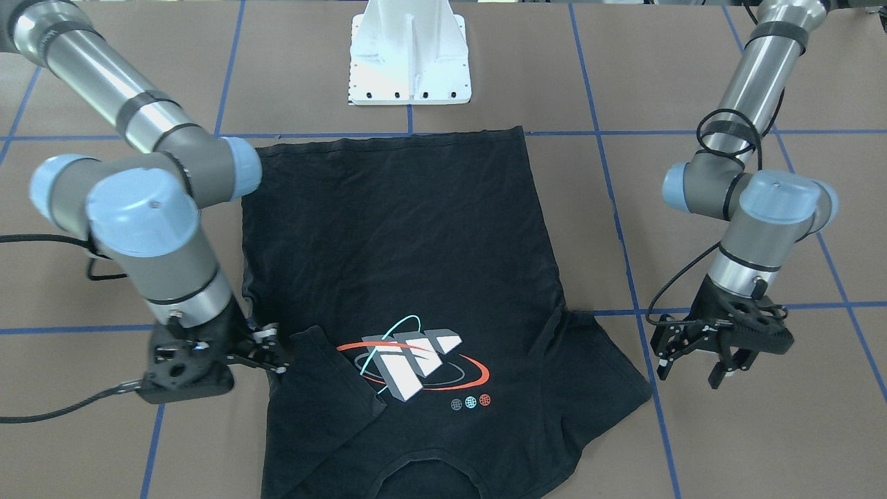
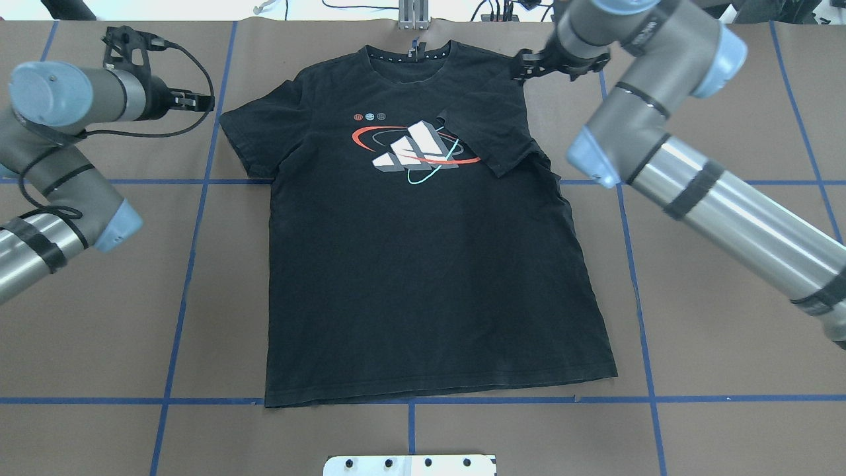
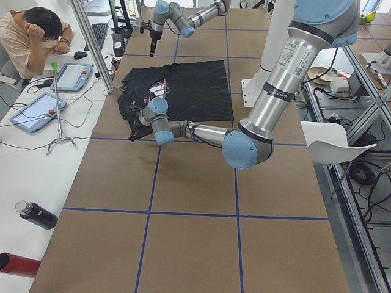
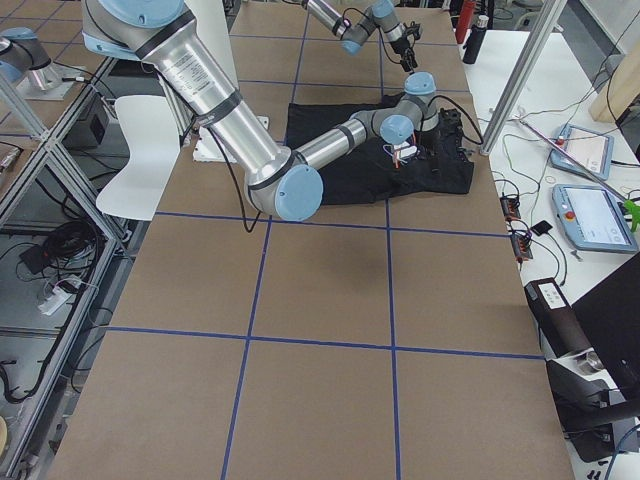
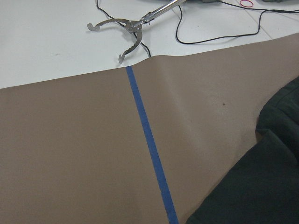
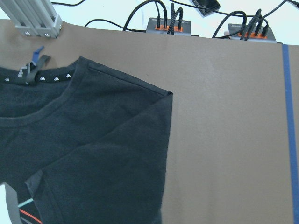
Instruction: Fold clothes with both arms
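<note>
The black T-shirt lies flat and front-up on the brown table cover, collar on the side away from the robot. Its white-grey print with red and cyan ovals faces up. The sleeve on my right side is folded inward, its edge reaching the print; the wrist view shows the sleeve's fold. My right gripper is open just outside that folded shoulder, holding nothing. My left gripper is open over bare paper beside the other sleeve, which lies spread out. The left wrist view catches only a shirt edge.
The white pedestal base stands at the robot's side of the shirt hem. Blue tape lines cross the brown cover. A person sits at a white side desk with tablets and bottles. An aluminium post and cable plugs stand beyond the collar.
</note>
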Robot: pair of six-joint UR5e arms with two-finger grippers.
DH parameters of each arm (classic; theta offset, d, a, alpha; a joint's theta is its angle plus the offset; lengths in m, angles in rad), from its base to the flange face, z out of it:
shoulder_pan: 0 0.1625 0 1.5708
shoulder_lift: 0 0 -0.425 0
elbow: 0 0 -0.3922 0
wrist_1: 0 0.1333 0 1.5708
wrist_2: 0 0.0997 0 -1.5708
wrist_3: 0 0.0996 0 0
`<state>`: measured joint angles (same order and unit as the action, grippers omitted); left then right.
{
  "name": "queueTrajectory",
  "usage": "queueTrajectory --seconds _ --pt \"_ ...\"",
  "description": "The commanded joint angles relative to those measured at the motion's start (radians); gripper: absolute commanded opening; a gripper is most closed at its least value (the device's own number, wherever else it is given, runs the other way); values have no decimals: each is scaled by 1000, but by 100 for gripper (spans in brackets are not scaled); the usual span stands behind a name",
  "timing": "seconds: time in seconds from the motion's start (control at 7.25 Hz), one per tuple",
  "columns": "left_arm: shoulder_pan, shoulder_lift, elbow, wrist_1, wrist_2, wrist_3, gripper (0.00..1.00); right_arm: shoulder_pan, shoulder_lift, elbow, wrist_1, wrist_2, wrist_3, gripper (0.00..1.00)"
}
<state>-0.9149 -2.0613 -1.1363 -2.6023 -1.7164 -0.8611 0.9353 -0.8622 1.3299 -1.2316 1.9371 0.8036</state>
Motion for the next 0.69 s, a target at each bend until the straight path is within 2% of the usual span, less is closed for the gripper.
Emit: queueTrajectory --seconds 0.0,0.28,0.55 --pt "47 -36 56 -22 37 -88 63 54 -102 77 0 59 -95 100" --pt "48 -89 128 -28 83 -92 63 53 -103 78 0 57 -95 100" --pt "50 -88 135 -36 83 -92 63 53 -104 77 0 57 -93 100"
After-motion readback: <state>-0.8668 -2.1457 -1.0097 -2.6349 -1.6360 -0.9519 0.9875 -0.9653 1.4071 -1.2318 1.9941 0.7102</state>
